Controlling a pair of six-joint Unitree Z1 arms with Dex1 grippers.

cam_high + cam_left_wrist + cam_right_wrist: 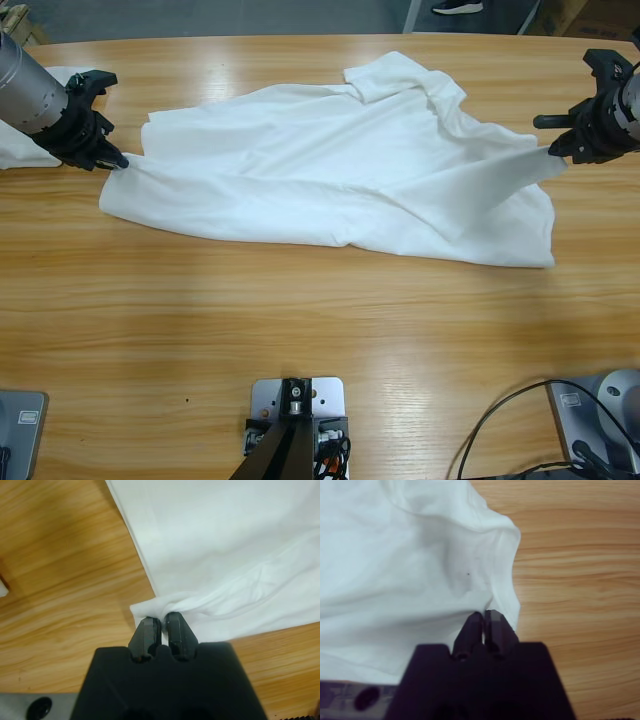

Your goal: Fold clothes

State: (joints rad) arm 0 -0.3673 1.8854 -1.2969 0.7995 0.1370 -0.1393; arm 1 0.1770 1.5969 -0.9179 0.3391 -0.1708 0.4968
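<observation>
Your left gripper (160,620) has its two black jaws pressed together on a bunched corner of the large plain white thin-fabric T-shirt (225,545), and in the high view the same left gripper (118,160) sits at the shirt's left end, low on the long light-brown wooden table (320,330), with its silver-grey forearm (25,75) running off to the upper left. Your right gripper (483,614) is likewise closed to a slit, pinching a fold of the T-shirt (395,555) just inside its rounded hem; from above, that right gripper (556,150) holds the cloth's right end drawn out into a raised point, the fabric sloping down from it to the table. Between your two grippers the T-shirt (330,170) lies spread across the far half of the table, wrinkled, its near edge sagging toward you on the right and a short sleeve folded up at the far side. Just beyond your left arm, a second piece of white cloth (22,150) shows at the table's left edge. You can see no container here, and no readable label or writing on the shirt.
</observation>
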